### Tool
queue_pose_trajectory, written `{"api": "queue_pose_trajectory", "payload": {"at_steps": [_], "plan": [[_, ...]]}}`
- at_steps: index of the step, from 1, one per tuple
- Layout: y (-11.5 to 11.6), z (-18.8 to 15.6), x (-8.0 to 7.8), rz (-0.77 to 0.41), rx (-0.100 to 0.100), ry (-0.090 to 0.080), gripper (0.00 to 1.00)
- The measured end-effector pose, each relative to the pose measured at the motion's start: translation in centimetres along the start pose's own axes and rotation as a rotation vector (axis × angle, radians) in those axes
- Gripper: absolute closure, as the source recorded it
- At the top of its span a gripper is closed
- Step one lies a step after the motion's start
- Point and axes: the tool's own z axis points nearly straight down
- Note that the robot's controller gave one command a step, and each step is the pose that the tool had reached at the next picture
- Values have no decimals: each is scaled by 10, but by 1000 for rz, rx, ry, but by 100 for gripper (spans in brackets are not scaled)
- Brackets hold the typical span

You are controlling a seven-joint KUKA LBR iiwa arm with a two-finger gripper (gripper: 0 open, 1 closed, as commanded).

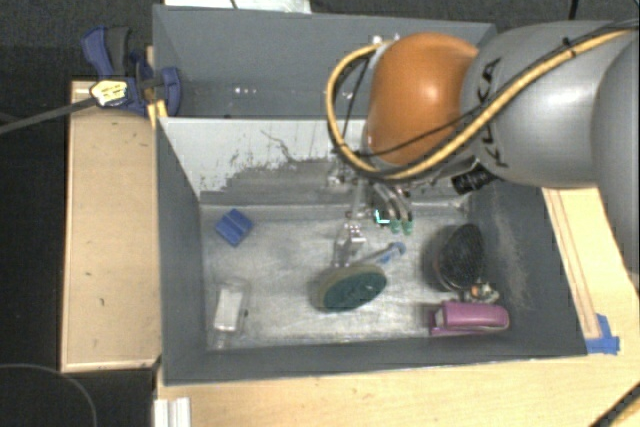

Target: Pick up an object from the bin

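Hanging inside the grey bin (250, 65), hand (352, 243), dark green oval disc (350, 290) just beneath it, hand's opening impossible to tell.

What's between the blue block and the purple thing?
The dark green oval disc lies between the blue block and the purple thing, in the camera view.

Moderate, even overhead lighting. The bin (280, 295) floor gleams pale at centre; shadow under the arm (560, 105) darkens its right side.

Hand (352, 245) over green oval disc (350, 291)
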Motion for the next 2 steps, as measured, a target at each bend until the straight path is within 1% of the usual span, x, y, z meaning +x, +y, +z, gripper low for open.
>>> {"api": "queue_pose_trajectory", "payload": {"at_steps": [1, 2], "plan": [[-48, 92, 43, -304, 0, -4, 0], [-116, 64, 72, -441, 3, -5, 0]]}}
